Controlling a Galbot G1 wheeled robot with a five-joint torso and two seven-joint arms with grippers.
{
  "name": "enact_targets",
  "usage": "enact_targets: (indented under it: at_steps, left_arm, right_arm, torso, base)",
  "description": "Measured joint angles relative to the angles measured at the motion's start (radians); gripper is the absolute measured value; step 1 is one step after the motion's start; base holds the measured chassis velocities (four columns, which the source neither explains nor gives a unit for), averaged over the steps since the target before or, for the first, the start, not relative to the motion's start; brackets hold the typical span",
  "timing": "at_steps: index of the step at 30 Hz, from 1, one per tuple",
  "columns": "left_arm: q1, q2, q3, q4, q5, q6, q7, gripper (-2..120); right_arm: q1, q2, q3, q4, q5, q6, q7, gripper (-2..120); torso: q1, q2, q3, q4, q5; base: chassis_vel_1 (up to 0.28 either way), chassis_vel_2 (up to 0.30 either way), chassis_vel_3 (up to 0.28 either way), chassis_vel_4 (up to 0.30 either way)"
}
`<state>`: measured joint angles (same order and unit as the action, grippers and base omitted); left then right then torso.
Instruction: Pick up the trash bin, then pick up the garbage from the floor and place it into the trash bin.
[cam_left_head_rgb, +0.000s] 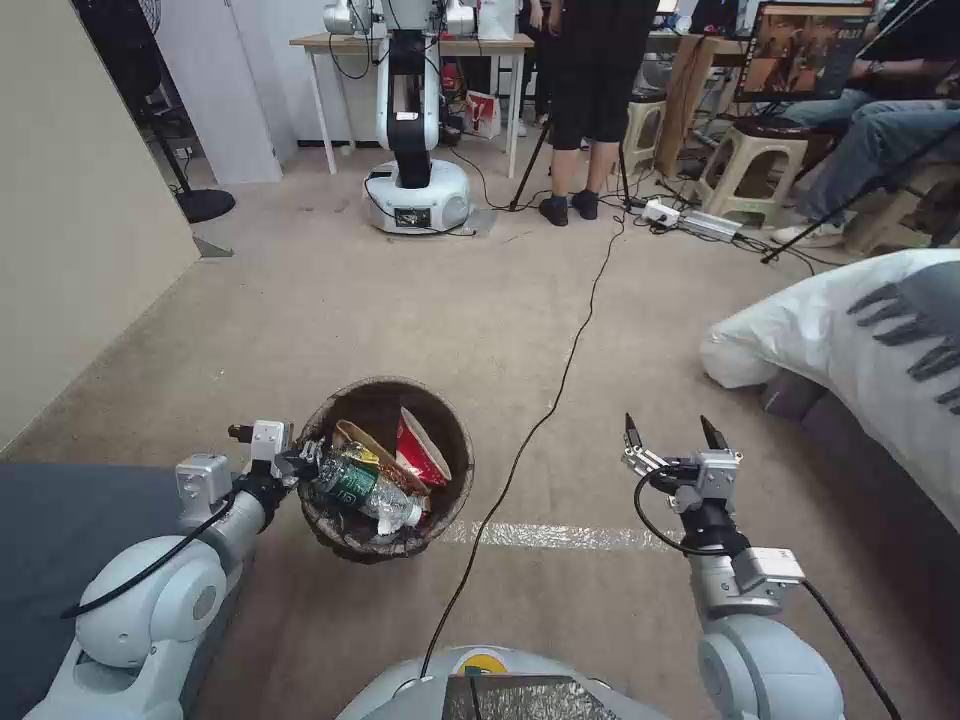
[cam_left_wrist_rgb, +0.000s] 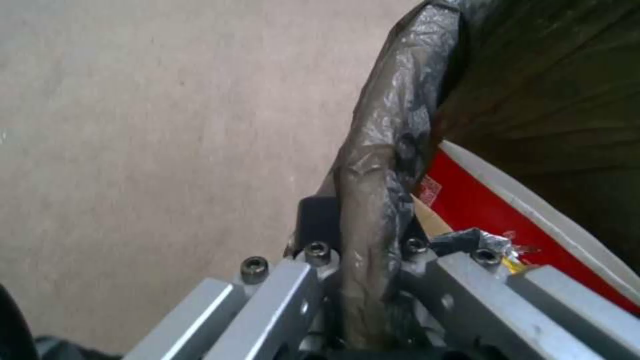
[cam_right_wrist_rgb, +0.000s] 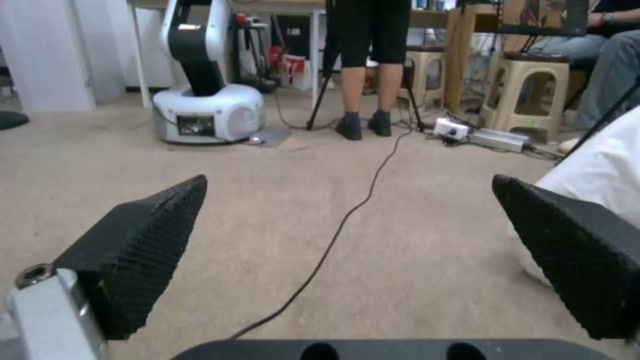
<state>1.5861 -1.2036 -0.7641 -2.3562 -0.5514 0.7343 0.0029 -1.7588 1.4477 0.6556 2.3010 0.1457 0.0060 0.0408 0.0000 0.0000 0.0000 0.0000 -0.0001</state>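
The left gripper (cam_left_head_rgb: 296, 463) clamps the bin (cam_left_head_rgb: 440, 425) by its bagged rim (garbage (cam_left_head_rgb: 372, 487) already inside), held off the carpet (cam_left_head_rgb: 400, 310). Keep it level. The right gripper (cam_left_head_rgb: 672, 432) hovers beside it, fingers apart, empty.
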Motion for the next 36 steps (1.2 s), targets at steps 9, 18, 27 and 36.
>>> enact_targets:
  at_steps: [9, 18, 27, 36]
  left_arm:
    - [0.030, -0.008, 0.013, 0.045, -0.025, 0.001, -0.028, 2]
    - [0.031, -0.020, 0.018, 0.099, -0.072, 0.002, -0.056, 2]
    - [0.012, -0.043, 0.028, 0.146, -0.099, 0.003, -0.081, 2]
    - [-0.020, -0.047, 0.035, 0.195, -0.131, 0.002, -0.092, 2]
  right_arm:
    - [0.008, 0.002, -0.012, -0.016, 0.000, 0.001, 0.000, 100]
    - [0.014, 0.002, -0.029, -0.029, -0.001, 0.003, 0.000, 100]
    - [0.025, -0.011, -0.042, -0.040, -0.001, 0.003, 0.000, 100]
    - [0.028, -0.011, -0.046, -0.044, -0.002, 0.002, 0.001, 100]
  torso:
    - [0.000, 0.000, 0.000, 0.0000, 0.0000]
    - [0.000, 0.000, 0.000, 0.0000, 0.0001]
    - [0.000, 0.000, 0.000, -0.0001, 0.0001]
    - [0.000, 0.000, 0.000, 0.0000, 0.0001]
  base:
    - [0.000, 0.000, 0.000, 0.000]
    - [0.000, 0.000, 0.000, 0.000]
    - [0.000, 0.000, 0.000, 0.000]
    - [0.000, 0.000, 0.000, 0.000]
